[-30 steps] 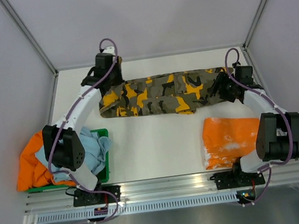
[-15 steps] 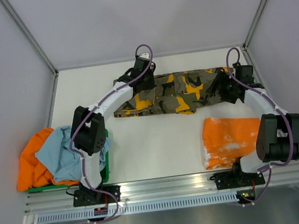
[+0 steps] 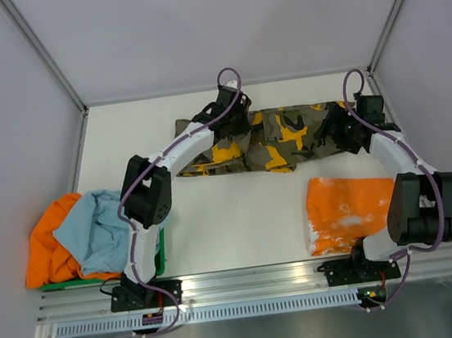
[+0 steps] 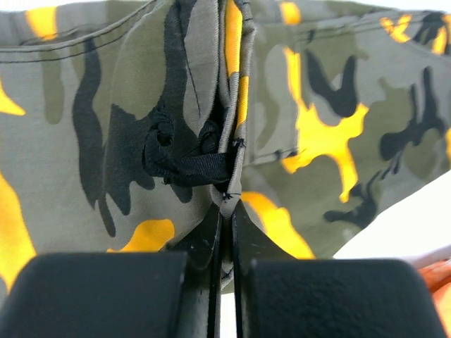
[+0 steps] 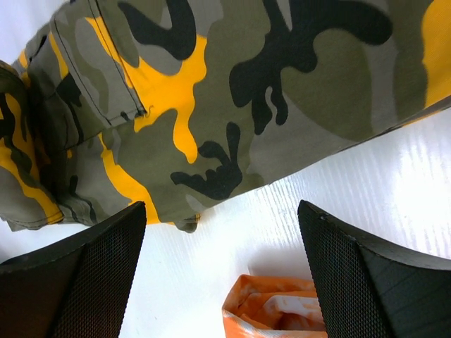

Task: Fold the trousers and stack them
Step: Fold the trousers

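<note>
Lying stretched left to right along the far part of the white surface (image 3: 239, 208), the trousers (image 3: 287, 132) showed olive-green camouflage broken by black patches and bright yellow-orange blotches. Stitched seams and a pocket edge stood out in the right wrist view, and a short black strap (image 4: 187, 165) was knotted against a fold in the left wrist view. The cloth looked soft and rumpled, with layers doubled over toward its left end.

One pair of trousers was in view, and it was the largest garment there. Two arms reached over it. The left claw (image 4: 225, 211) was at the far edge of the cloth, left of its middle, with its fingers pressed together and pinching a raised seam edge of the trousers just below the black strap. The right claw (image 5: 220, 211) was at the right end of the pair, its two fingers spread wide with nothing between them, above the hem and the bare surface beside it.

Three other garments could be counted. One folded orange garment (image 3: 348, 210) with pale marks lay near the right arm's base, apart from the trousers. At the near left, one green tray (image 3: 161, 255) carried a light-blue garment (image 3: 93, 230) on top of a second orange one (image 3: 47, 244), which spilled over the tray's left side.
</note>
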{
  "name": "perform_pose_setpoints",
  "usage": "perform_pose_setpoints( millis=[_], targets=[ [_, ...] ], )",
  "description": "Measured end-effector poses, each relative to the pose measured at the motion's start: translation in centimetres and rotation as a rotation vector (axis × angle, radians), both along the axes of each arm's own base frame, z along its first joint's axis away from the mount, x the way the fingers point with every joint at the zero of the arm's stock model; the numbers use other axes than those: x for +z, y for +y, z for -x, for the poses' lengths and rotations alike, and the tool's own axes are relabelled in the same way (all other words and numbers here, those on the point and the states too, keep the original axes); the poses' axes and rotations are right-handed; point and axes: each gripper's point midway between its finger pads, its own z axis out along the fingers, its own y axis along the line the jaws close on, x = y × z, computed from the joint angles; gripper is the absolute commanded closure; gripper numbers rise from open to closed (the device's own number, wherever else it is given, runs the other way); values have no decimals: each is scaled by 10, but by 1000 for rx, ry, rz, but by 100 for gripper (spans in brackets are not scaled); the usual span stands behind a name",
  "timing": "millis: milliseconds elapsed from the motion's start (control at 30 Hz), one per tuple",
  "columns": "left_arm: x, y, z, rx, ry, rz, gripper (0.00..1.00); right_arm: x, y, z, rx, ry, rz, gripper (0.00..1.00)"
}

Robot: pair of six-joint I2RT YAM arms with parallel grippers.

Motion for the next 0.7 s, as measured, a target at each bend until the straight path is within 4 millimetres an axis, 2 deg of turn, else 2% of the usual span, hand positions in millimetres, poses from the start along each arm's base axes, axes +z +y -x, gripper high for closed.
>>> perform_pose_setpoints(
  millis=[167, 367, 500, 533, 567, 600, 700],
  targets=[
    [3, -22, -7, -6, -8, 45, 98, 19, -10, -8, -37, -45, 46, 5],
    [-21, -42, 4, -23, 58, 75, 95, 34, -13, -7, -49, -80, 63, 5],
    [-30, -47, 7, -23, 82, 79, 38, 37, -13, -7, -46, -88, 69, 5],
    [-30, -48, 8, -24, 87, 83, 31, 37, -13, -6, -45, -88, 70, 5],
    [-28, -49, 9, -23, 90, 89, 14, 37, -13, -6, -44, -89, 71, 5],
    [-27, -50, 9, -32, 88, 90, 1, 37, -13, -6, -43, -90, 72, 5],
    [-20, -50, 9, -51, 81, 76, 0, 37, -13, -6, -34, -93, 76, 5]
  ],
)
